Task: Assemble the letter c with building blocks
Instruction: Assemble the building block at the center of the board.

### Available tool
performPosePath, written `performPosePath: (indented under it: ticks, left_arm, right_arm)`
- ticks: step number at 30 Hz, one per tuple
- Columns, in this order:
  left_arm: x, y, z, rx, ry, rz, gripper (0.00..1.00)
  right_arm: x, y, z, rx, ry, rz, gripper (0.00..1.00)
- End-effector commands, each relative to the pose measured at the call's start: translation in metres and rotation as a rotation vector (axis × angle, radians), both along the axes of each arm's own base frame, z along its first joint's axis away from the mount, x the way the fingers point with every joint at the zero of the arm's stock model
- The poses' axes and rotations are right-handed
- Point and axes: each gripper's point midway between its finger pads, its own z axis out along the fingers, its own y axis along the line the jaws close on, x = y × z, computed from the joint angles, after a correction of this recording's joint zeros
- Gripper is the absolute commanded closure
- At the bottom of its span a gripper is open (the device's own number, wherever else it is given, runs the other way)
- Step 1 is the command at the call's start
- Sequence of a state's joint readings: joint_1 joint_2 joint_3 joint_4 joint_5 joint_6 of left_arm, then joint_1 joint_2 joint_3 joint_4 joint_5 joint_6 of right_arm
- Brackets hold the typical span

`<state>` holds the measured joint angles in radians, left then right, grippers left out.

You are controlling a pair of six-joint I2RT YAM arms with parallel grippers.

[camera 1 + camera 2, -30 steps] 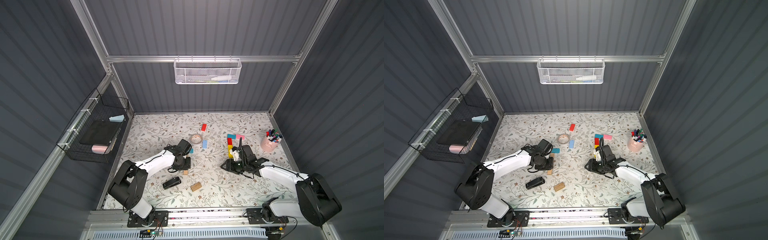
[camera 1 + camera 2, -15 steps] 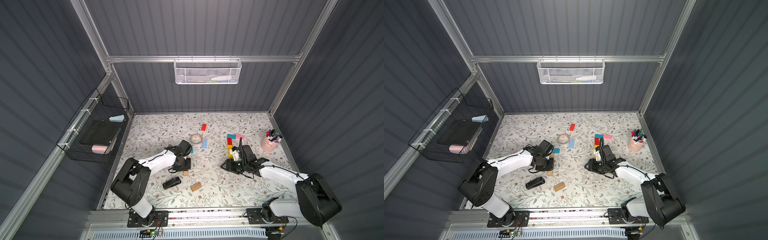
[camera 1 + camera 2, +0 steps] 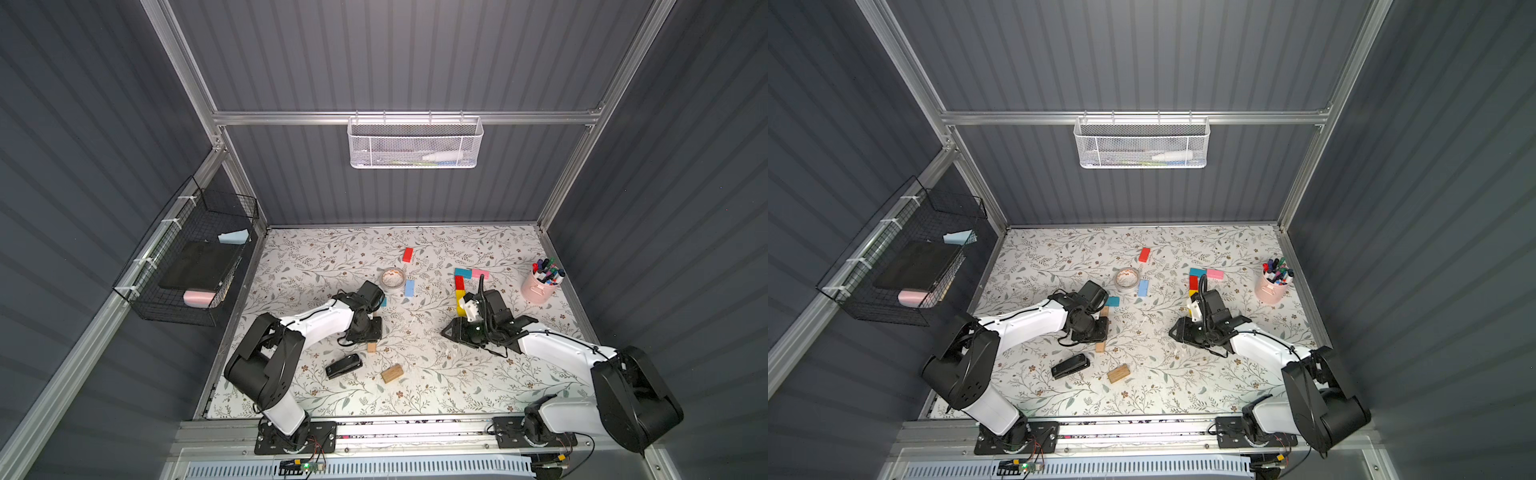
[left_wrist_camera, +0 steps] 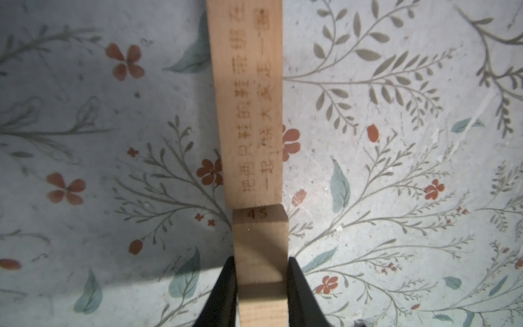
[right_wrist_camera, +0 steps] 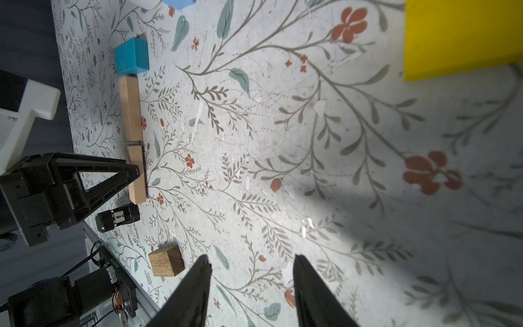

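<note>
You are setting a wooden block [image 4: 260, 240] end to end against an engraved wooden block [image 4: 249, 107] of about the same length on the tabletop [image 4: 396, 198], extending one stroke of the letter. Your left pincer [image 4: 261, 263] is closed on the held block's sides. The right pincer [image 5: 252, 260] stands half open and empty near the yellow block [image 5: 464, 36]. Next, I judge, you should release and lift straight off, since smooth, square-cut bare wood slides easily on the printed surface.

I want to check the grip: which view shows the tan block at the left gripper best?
Left wrist view: the tan block sits close-up in the left gripper. Right wrist view shows it small, side-on; both top views show only its end.
</note>
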<state>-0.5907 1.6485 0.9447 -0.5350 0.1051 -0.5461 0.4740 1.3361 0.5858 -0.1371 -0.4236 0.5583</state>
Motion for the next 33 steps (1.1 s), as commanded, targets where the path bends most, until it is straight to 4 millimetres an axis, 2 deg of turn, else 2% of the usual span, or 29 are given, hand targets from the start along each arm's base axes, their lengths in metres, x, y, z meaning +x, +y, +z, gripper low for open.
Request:
performPosePath:
  ticks: [1,14,29,33]
  left_arm:
    - [-0.003,0.006,-0.006,0.019,0.021,0.006,0.73]
    - [-0.001,0.010,-0.009,0.033,0.022,0.013,0.75]
    - [0.002,0.010,-0.003,0.029,0.008,0.019,0.58]
    - [0.005,0.009,0.008,0.012,-0.021,0.019,0.53]
  right_arm:
    - [0.001,0.005,0.002,0.019,0.005,0.000,0.50]
    - [0.000,0.004,0.002,0.018,0.008,0.001,0.50]
    - [-0.002,0.005,0.001,0.010,0.010,0.009,0.45]
    - [-0.002,0.009,0.004,0.003,-0.005,0.017,0.45]
